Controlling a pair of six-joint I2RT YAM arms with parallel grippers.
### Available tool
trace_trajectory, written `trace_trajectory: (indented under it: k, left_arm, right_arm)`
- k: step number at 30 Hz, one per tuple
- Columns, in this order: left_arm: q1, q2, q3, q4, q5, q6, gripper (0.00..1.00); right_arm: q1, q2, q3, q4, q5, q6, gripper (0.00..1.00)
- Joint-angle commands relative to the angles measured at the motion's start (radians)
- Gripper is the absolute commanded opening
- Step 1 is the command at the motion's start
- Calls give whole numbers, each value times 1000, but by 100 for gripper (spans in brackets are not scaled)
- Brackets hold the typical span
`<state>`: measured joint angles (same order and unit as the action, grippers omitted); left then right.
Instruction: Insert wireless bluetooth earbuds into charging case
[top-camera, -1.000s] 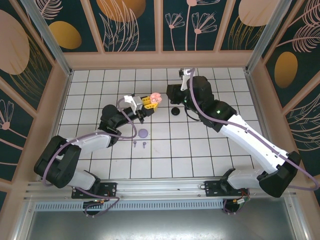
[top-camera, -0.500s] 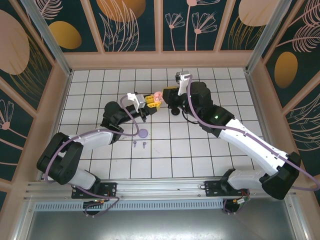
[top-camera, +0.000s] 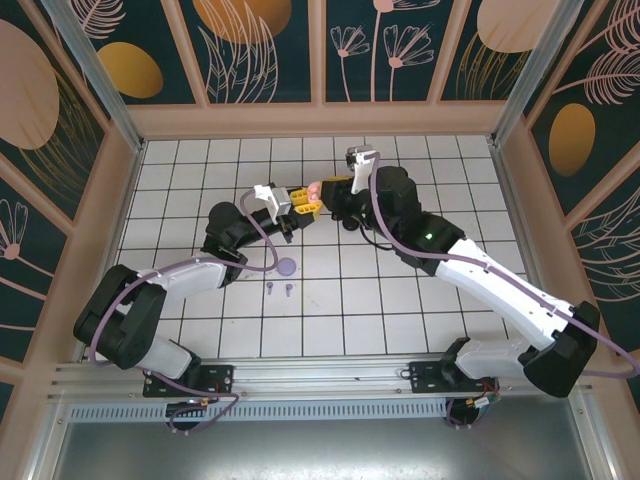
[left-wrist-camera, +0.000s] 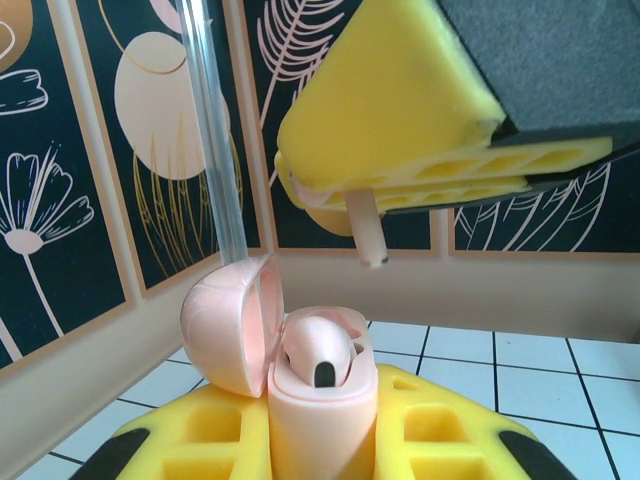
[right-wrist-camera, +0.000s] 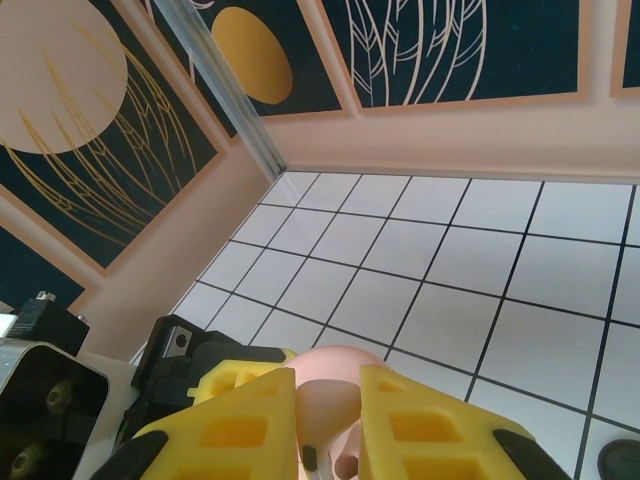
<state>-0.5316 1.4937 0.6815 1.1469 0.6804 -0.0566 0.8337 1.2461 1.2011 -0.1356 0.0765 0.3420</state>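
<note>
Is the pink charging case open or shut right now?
Open. The round pink plastic charging case, clamped in the left gripper, has its lid swung back, with one pink earbud seated inside.

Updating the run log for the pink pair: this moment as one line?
left pincer: shut on open pink charging case, seated earbud inside | right pincer: shut on second pink earbud, stem down above case
</note>
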Motion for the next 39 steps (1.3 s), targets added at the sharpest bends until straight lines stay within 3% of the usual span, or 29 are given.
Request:
trace_trajectory:
  k: [1,39]
  left_arm:
    - [-7,5,26,10,14,-10,0]
    - [-11,2,29,11,21,-22,0]
  right_arm:
    - [10,13,-17,39,-11,15,18]
    - [4,1,20,51,25,13,17]
